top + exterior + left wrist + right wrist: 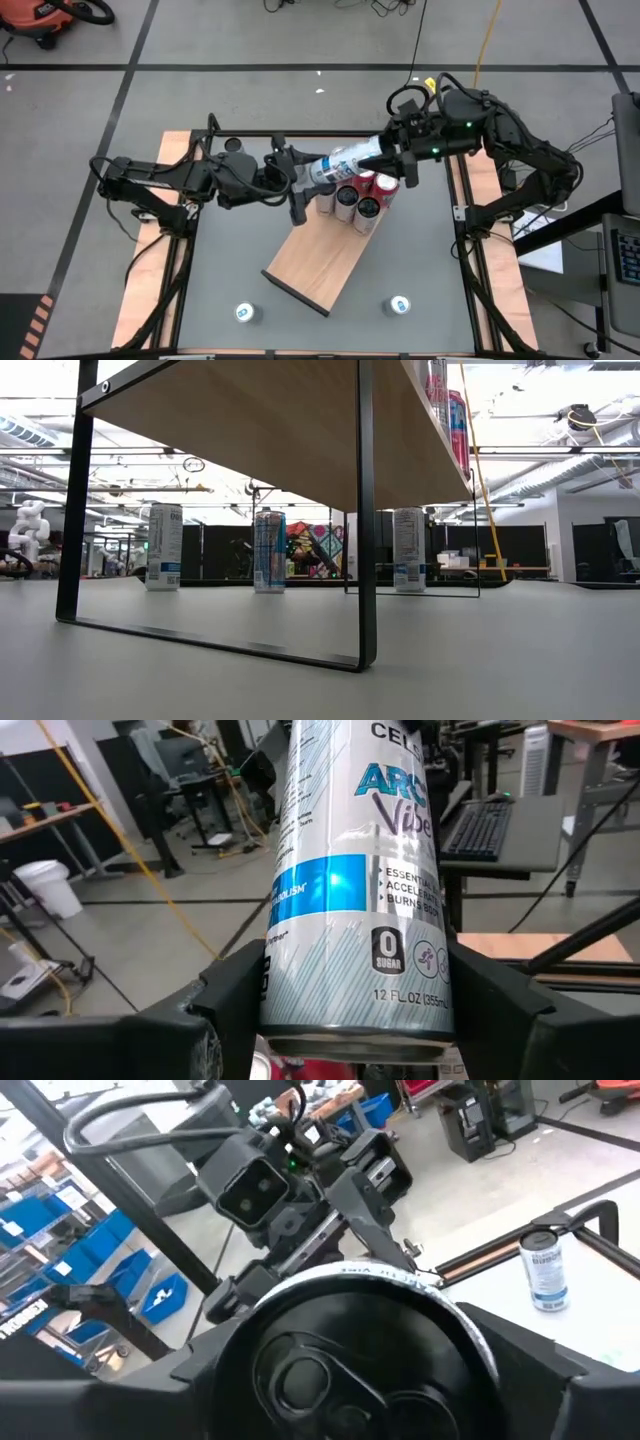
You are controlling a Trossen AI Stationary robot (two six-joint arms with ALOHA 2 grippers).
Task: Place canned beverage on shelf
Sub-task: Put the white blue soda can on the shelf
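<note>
A white and blue beverage can [340, 163] hangs about level in the air between my two arms, above the far end of the shelf [320, 255], a light-brown board lying slantwise on the table. My left gripper [312, 172] is shut on the can's bottom end [350, 1010]. My right gripper [380, 155] faces it, shut on the can too. Its fingers press on either side of the can's lid end [340, 1360]. Several red and white cans [362, 195] stand upright on the shelf's far end, right under the held can. My left gripper pinches the can's side wall just above its bottom rim [350, 1020] between its two fingers [235, 995], one on each side. The fingers come level from the table's left and lie along the can. The can sticks out beyond them toward my right gripper, lifted clear of the shelf.
Two more cans [246, 313] [398, 305] stand on the grey table near its front edge. Another can [545, 1270] stands by a table corner. The shelf's black end frame [365, 510] rises from the tabletop. The shelf's near half is bare wood.
</note>
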